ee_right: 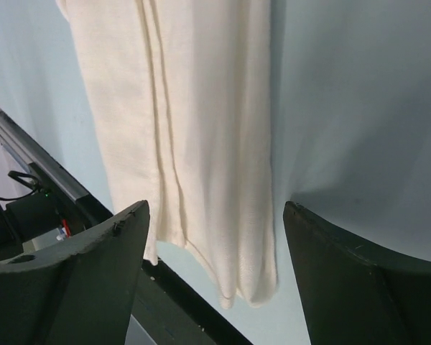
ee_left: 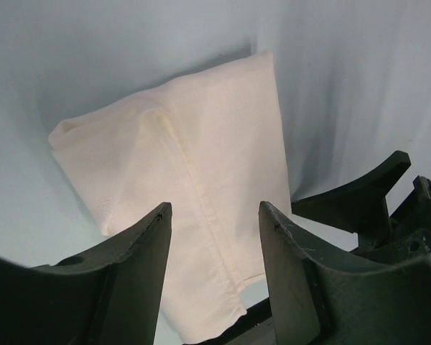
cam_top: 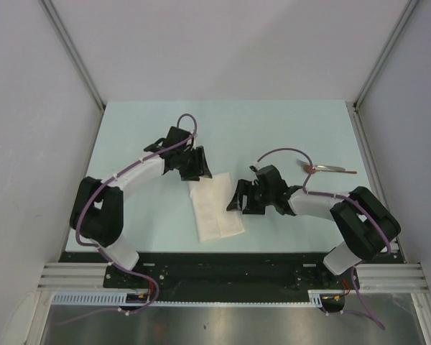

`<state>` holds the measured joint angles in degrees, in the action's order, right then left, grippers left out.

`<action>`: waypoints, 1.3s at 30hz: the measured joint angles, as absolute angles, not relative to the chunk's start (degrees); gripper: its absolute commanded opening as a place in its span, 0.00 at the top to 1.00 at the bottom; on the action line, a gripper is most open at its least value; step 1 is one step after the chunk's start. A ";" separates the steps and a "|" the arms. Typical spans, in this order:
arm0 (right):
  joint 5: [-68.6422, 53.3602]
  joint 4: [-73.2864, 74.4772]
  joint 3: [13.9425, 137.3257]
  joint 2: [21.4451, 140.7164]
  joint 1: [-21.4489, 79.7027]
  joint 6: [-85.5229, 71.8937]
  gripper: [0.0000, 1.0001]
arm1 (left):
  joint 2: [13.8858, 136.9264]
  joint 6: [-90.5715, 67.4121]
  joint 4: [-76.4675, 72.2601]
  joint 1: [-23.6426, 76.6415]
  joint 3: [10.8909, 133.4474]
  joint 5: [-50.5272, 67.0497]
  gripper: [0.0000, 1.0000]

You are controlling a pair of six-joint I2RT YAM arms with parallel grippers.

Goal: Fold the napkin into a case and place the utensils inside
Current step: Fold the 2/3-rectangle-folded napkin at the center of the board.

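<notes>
From the top camera, I am seeing the napkin (cam_top: 217, 207) lying folded into a long strip mid-table, its near end close to the front edge of the table (cam_top: 287, 129). The spoon (cam_top: 332, 169) is sitting well apart at the far right. The left gripper (cam_top: 195, 171) is hovering at the strip's far end, and the right gripper (cam_top: 237, 198) is just beside its right edge. Both arms are bending inward at the elbow with wrists pitched down. I am worrying that two grippers working this near each other could collide, or drag the cloth and spill the folds.

From the left wrist, I am looking past fingers (ee_left: 140, 266) standing moderately apart and holding nothing. The layered seam of the cloth is running between them. A pinch catching only the top layer would likely peel the fold open.

From the right wrist, the fingers (ee_right: 348, 280) are spread wide and empty, framing the strip's near end. Any push toward the rail could slide that end off the table.
</notes>
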<state>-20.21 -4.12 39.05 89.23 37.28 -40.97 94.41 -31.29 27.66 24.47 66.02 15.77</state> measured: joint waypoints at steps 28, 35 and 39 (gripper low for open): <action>-13.67 5.96 24.91 68.86 36.18 -59.53 0.20 | 65.19 -30.13 10.72 55.77 41.63 0.78 0.22; -7.09 23.42 27.66 55.66 22.41 -55.79 0.17 | 80.18 -30.68 13.37 68.42 48.66 -14.26 0.41; -7.79 27.94 28.60 53.52 11.27 -50.39 0.17 | 91.88 -32.51 19.88 72.44 58.28 -21.69 0.43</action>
